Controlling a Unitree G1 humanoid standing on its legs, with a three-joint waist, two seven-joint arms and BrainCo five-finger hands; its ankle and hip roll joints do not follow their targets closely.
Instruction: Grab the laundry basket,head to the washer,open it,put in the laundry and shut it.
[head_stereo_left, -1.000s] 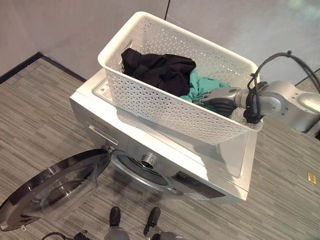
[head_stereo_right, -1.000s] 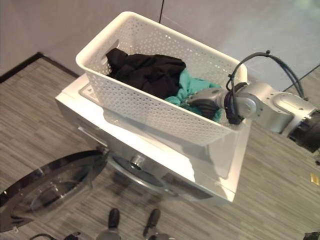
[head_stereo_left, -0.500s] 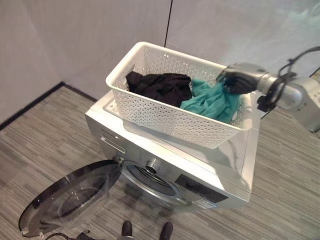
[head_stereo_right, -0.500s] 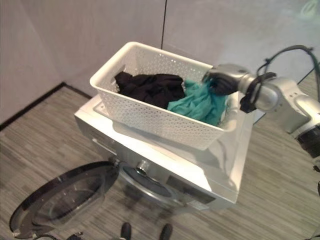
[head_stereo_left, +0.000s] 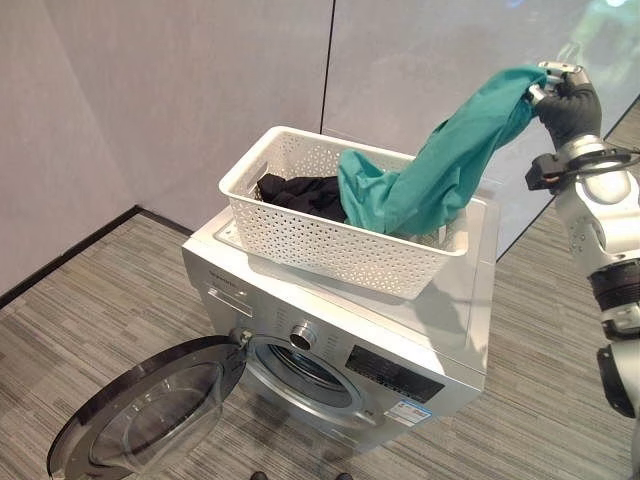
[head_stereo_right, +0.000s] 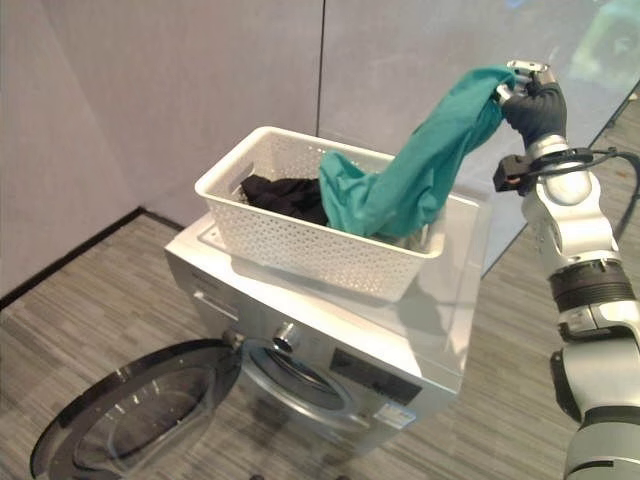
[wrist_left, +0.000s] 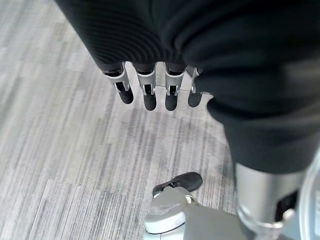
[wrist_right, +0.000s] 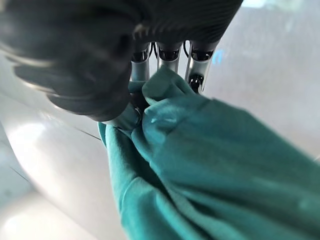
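- Left eye view: the right hand (head_stereo_left: 568, 100) is raised high on an upright forearm, off to the right of the washer (head_stereo_left: 340, 330), with one end of the teal garment (head_stereo_left: 440, 170) clamped in it. The cloth slants down into the white laundry basket (head_stereo_left: 330, 245) on the washer's top, its lower end lying inside beside the black clothes (head_stereo_left: 300, 193). The risk I see is that this trailing end catches on the black clothes or the rim and drags the basket toward the edge.
- Right eye view: the washer door (head_stereo_right: 135, 425) hangs wide open at lower left, well apart from the raised hand, and the drum mouth sits low on the front. Carrying the long cloth down there could let it snag on the basket or brush the floor.
- Left wrist view: the left hand (wrist_left: 150, 90) hangs with straight, relaxed fingers over the striped floor (wrist_left: 60, 150), holding nothing.
- Right wrist view: fingers and thumb are curled tight into a bunched fold of teal cloth; the pinch takes little fabric, so I judge it could slip.
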